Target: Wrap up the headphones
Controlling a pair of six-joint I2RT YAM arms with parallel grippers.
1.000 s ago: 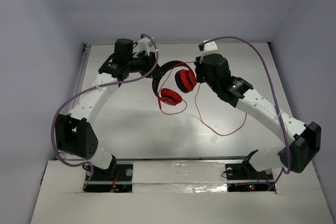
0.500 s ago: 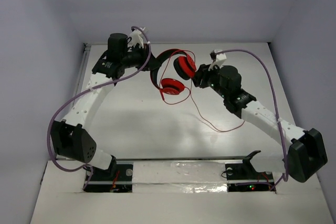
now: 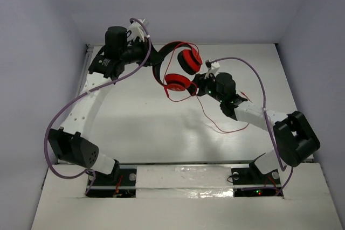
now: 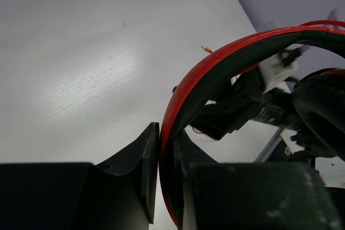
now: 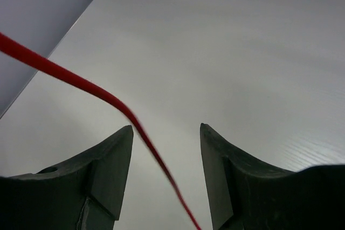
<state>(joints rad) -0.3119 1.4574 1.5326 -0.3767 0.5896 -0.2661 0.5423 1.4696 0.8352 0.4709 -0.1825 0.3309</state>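
The headphones (image 3: 178,82) have red round earcups and a black-and-red headband (image 3: 160,62), and hang above the table at the back middle. My left gripper (image 3: 152,59) is shut on the headband; in the left wrist view the red band (image 4: 215,74) runs up from between the closed jaws (image 4: 166,154). My right gripper (image 3: 199,88) sits just right of the lower earcup and is open. In the right wrist view the thin red cable (image 5: 129,114) passes loosely between its spread fingers (image 5: 166,129). The rest of the cable (image 3: 218,126) trails down onto the table.
The white table (image 3: 135,127) has grey walls at the back and both sides. Thick purple robot cables (image 3: 70,109) loop beside each arm. The right arm's elbow (image 3: 295,138) is folded near the right front.
The left gripper has carried the headphones back and slightly left, higher. The right gripper has swung down from beside the upper earcup to beside the lower one, its elbow folding inward.
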